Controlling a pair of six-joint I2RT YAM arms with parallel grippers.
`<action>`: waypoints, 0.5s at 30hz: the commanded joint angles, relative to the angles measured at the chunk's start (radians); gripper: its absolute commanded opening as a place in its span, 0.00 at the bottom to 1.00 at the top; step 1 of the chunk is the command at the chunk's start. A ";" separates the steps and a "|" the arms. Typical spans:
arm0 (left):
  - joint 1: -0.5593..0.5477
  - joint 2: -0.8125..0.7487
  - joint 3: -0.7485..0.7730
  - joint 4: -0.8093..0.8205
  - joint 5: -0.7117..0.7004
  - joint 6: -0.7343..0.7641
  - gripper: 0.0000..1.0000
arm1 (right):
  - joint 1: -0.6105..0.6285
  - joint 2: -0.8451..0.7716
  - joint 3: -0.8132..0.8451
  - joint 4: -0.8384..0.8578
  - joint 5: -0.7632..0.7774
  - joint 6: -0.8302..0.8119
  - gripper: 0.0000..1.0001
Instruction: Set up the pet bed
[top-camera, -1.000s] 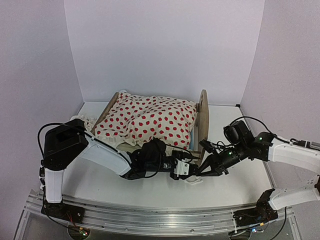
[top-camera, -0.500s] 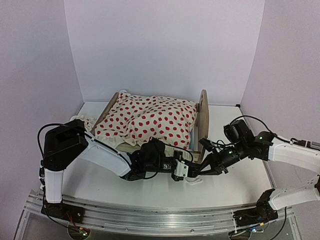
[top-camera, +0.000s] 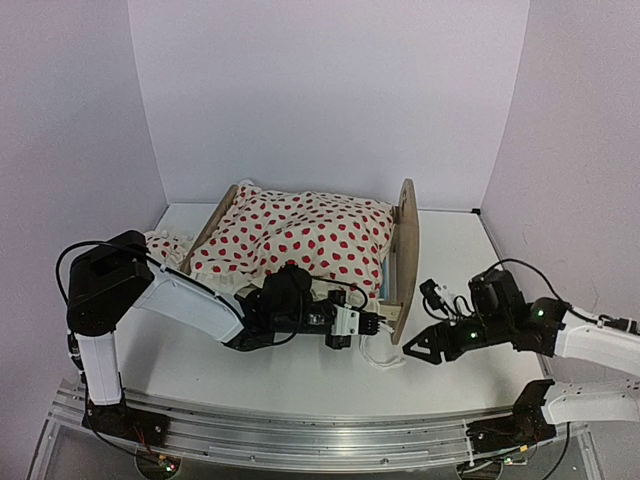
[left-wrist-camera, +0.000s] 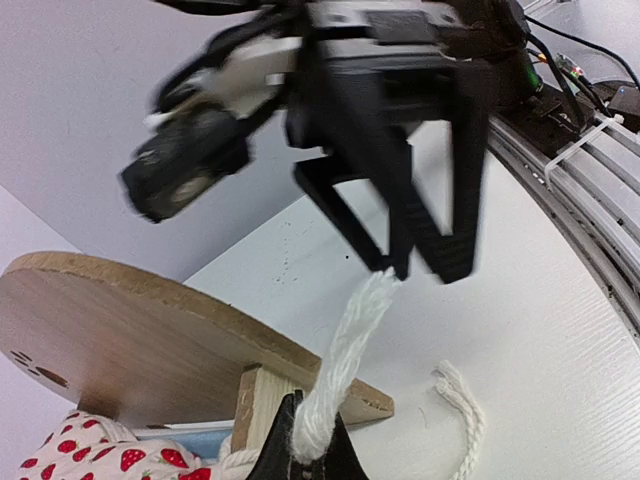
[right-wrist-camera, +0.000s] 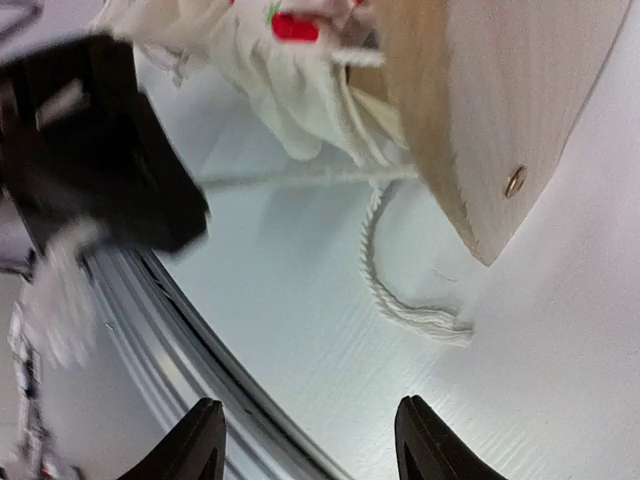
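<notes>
White walls enclose the table (top-camera: 300, 375) where the pet bed (top-camera: 405, 235) sits far-centre under its red-dotted blanket (top-camera: 300, 235). You've just swapped hands on the white cord (left-wrist-camera: 345, 350) at the bed's near right corner: the left gripper (top-camera: 373, 322) has clamped on it, and the right gripper (top-camera: 413, 350) has let go and drawn back right, jaws apart. Your left arm stretches low along the bed's near side, and the right one looks set to take the cord again.
</notes>
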 joint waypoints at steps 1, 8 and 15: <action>0.020 -0.070 -0.019 -0.001 0.032 -0.038 0.00 | 0.081 -0.043 -0.173 0.259 0.093 -0.398 0.59; 0.039 -0.089 -0.046 -0.009 0.042 -0.050 0.00 | 0.140 0.192 -0.090 0.276 0.280 -0.647 0.59; 0.049 -0.090 -0.057 0.007 0.035 -0.060 0.00 | 0.154 0.344 -0.054 0.263 0.243 -0.853 0.56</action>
